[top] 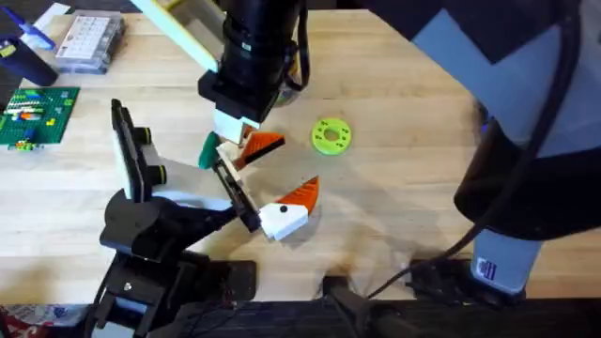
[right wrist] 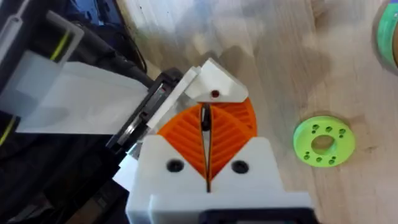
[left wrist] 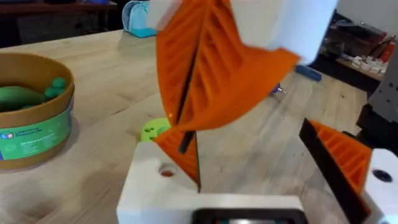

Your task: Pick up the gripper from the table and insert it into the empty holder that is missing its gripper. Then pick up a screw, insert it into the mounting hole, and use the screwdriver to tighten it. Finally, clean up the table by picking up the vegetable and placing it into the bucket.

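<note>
Two grippers crowd the middle of the overhead frame: the right gripper [top: 246, 141] comes down from the top centre, and the left gripper [top: 286, 214] sits just below and right of it, well above the tabletop [top: 404, 216]. Right fingers [right wrist: 180, 134] are together, orange pads pressed along one seam with a thin dark sliver in it (cannot tell what it is). Left fingers [left wrist: 345, 158] are apart, one pad at lower centre of the left wrist view and one at lower right, with nothing between them. The relation that matters is that a white wedge piece [right wrist: 214, 90] with a small reddish hole lies straight ahead of the right fingertips, touching or just beyond them, its point in line with the seam. I take it for part of the left gripper, a finger or its seat, but cannot tell which. A green disc [top: 331, 134] lies flat, upper right of both grippers and apart from them. The bucket [left wrist: 37, 118] stands at the left of the left wrist view, with green shapes inside.
</note>
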`<state>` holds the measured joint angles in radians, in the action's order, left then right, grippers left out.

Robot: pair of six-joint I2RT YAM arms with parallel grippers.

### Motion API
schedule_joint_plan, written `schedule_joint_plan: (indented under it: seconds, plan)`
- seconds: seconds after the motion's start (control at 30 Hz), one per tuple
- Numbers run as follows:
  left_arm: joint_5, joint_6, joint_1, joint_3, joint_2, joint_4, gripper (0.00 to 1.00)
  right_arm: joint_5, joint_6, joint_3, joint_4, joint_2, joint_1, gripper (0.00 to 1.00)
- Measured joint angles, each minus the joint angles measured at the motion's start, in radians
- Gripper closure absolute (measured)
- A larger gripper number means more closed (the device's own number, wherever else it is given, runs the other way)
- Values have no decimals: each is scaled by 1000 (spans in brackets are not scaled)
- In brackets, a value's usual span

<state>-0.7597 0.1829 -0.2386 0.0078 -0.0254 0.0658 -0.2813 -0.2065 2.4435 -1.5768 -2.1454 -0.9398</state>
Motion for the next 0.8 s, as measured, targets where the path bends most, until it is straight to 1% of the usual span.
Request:
schedule_joint_plan:
  seconds: [0.37,0.8]
  plan:
    - [0,0,0,0,0,0,11,20,-8,0,-4,-35,-2,998]
    - [0,0,0,0,0,0,11,27,-8,0,1,-39,-15,998]
